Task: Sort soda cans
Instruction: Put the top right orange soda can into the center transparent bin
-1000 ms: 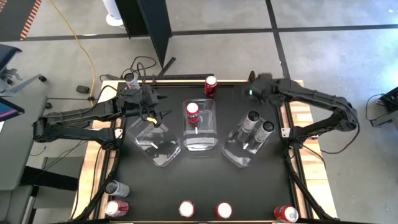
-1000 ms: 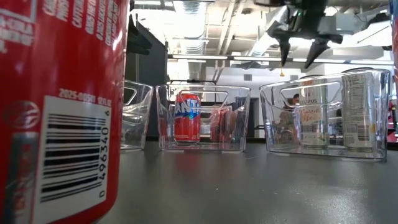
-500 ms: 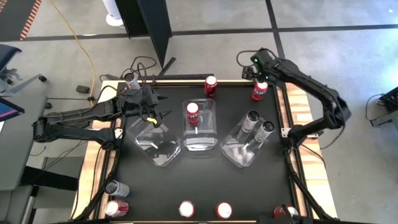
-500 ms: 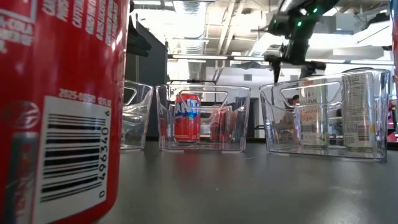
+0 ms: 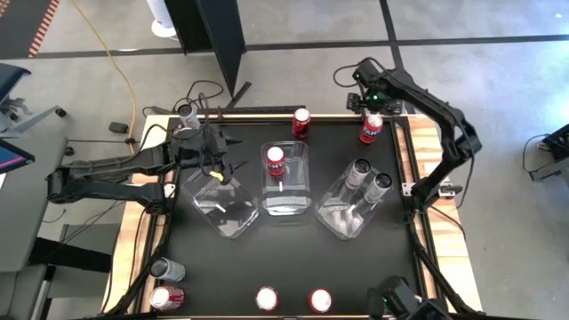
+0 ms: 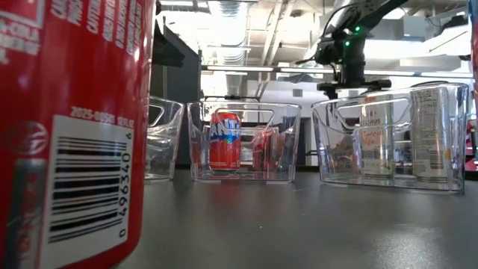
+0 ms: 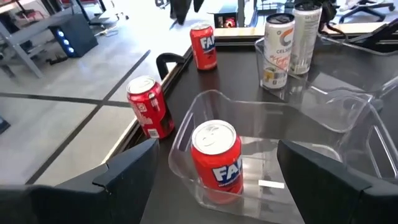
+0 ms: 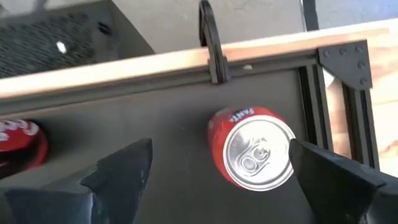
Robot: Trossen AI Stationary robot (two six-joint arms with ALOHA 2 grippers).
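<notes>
With its fingers spread wide above the red can, the right end effector should drop squarely around it before pinching.

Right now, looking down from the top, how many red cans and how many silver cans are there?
Red cans: 6
Silver cans: 4
Total: 10 cans that show from above
</notes>
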